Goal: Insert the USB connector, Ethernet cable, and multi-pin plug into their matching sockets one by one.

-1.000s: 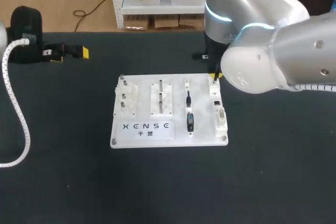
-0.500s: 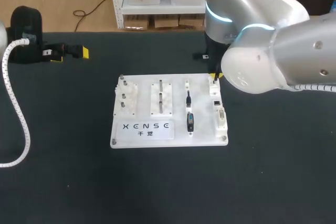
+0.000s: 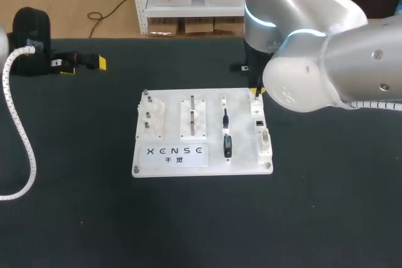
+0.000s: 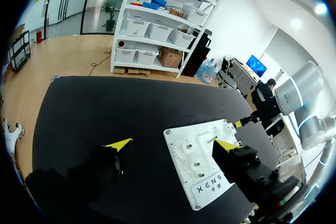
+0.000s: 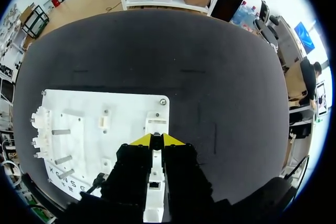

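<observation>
The white board (image 3: 202,132) lies mid-table. Its right edge carries a column of sockets (image 3: 262,131). A thin black cable plug (image 3: 225,117) and a black multi-pin plug (image 3: 227,145) rest in the holders beside it. My right gripper (image 3: 256,94) stands over the top socket at the board's far right corner, fingers nearly together on a small dark USB connector (image 3: 257,96). In the right wrist view the yellow tips (image 5: 156,139) meet just behind the white socket block (image 5: 156,124); the connector is hidden there. My left gripper (image 3: 85,65) rests open and empty at the far left (image 4: 173,144).
The board (image 5: 105,108) also holds peg fixtures (image 3: 151,114) on its left and a slotted block (image 3: 193,117) in the middle. A white coiled hose (image 3: 19,123) runs down the table's left side. Black mat surrounds the board.
</observation>
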`<state>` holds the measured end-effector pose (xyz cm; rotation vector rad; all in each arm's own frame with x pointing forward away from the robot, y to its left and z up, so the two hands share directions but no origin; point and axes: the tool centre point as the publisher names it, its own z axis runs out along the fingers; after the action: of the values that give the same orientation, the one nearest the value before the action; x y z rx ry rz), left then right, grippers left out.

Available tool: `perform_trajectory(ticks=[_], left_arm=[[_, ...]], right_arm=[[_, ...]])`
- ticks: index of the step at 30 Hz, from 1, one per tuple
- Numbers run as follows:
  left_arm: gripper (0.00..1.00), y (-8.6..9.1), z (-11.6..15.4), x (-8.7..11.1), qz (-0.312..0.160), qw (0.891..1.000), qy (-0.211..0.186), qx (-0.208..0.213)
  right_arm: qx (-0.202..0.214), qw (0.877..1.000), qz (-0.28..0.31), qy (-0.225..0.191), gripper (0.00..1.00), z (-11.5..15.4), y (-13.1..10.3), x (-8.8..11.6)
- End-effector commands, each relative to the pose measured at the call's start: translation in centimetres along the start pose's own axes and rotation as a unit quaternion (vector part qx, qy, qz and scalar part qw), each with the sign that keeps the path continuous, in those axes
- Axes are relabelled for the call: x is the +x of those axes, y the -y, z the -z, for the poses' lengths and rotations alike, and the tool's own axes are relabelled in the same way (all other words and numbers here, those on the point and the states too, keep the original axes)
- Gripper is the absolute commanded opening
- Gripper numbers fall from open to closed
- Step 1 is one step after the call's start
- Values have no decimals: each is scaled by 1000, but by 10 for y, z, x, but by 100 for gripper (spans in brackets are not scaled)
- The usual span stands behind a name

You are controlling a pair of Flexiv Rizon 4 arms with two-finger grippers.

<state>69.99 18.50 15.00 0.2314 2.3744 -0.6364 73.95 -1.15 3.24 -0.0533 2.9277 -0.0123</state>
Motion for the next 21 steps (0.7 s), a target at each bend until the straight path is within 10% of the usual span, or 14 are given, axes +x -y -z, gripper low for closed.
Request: perform_trajectory(ticks=[1,21], left_arm=[[100,0,0,0,0,1000,0,0],[100,0,0,0,0,1000,0,0]], right_arm=[[0,1000,-2,1,0,-2,1,1],[-1,1000,-15,-12,0,-15,2,-1]])
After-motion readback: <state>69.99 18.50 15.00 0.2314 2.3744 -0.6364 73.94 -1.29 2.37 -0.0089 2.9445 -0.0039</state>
